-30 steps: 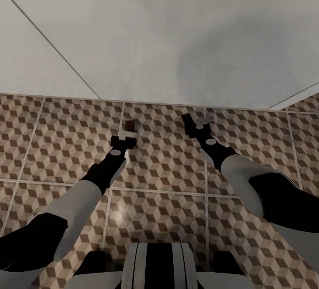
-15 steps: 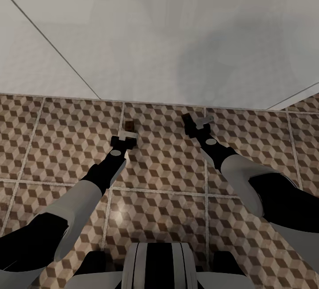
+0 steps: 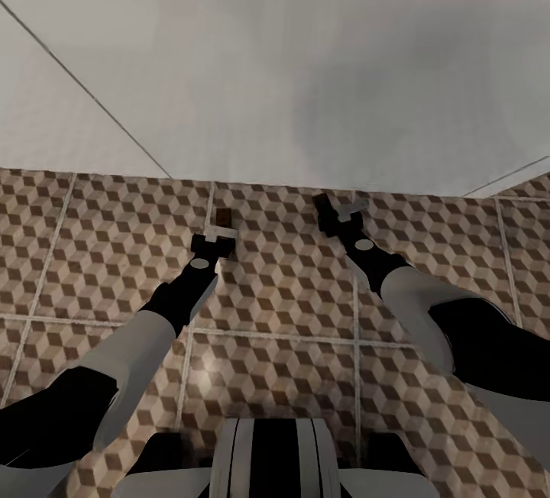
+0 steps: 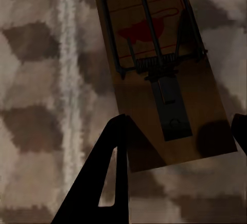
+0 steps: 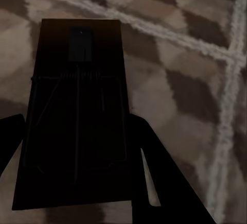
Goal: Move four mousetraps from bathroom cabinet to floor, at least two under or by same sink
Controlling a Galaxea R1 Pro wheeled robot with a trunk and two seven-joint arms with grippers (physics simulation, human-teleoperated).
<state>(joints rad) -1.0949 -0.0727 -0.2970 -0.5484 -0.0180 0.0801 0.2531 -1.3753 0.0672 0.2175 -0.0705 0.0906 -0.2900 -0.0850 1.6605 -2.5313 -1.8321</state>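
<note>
A tan mousetrap (image 4: pixel 201 96) with black wire and a red mark sits between the fingers of my left gripper (image 4: pixel 180 126), which is shut on its near end. In the head view that mousetrap (image 3: pixel 224 216) sticks out past the left gripper (image 3: pixel 220 231), low over the bathroom floor (image 3: pixel 114 238) of cube-pattern tiles. My right gripper (image 5: pixel 74 126) is shut on a second mousetrap (image 5: pixel 77 80), which lies in dark shadow. The right gripper (image 3: pixel 336 217) hovers over the tiles close to the white surface.
A large white surface (image 3: pixel 290 63) with thin seams rises beyond the floor, its lower edge just past both grippers. Tiled floor stretches to both sides and back towards my base (image 3: pixel 271 460).
The head view has shifted slightly, so the white surface's lower edge sits a little lower in the picture. Both grippers keep their hold and have hardly moved.
</note>
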